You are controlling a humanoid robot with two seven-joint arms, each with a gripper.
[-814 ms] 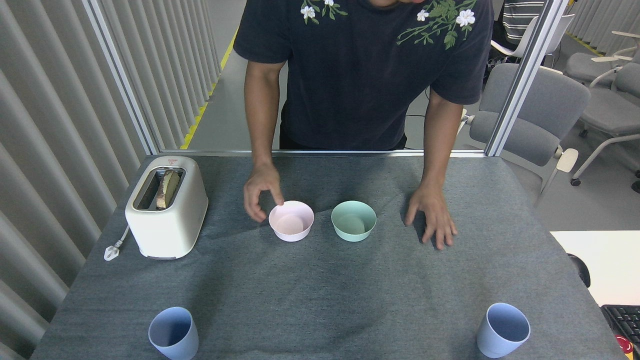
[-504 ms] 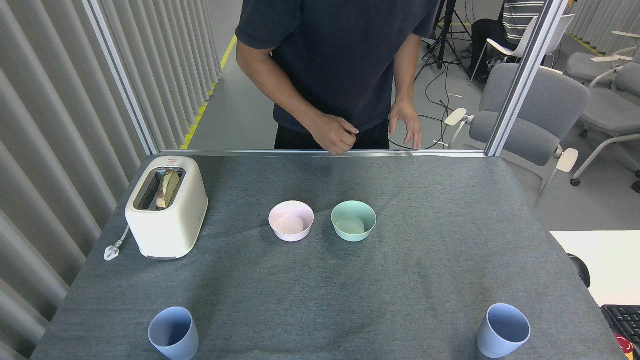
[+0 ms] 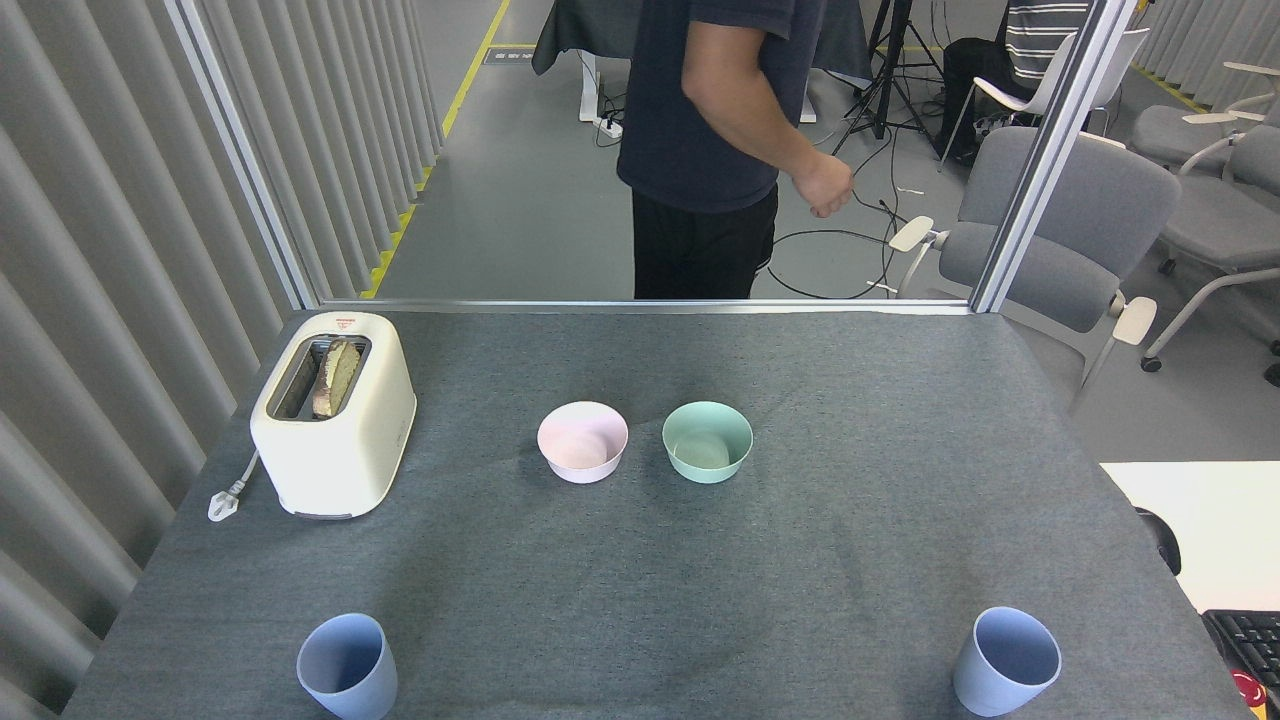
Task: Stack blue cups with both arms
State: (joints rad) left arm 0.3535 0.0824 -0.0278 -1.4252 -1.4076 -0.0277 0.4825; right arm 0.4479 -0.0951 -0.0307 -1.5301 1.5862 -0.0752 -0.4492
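Cups [image 3: 346,668] [image 3: 1005,662] upright, well apart on table [image 3: 640,580] | claws unseen, state unknown | advice: grip each cup mid-wall.

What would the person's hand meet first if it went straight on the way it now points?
Probably the black cables just beyond the hand, then the grey chair's armrest. Depth is unclear, so this is only a guess.

Grey ribbed wall panels [image 3: 90,250] stand left; grey floor [image 3: 500,200] with a yellow line [image 3: 440,130] behind; grey chairs [image 3: 1060,230] right.
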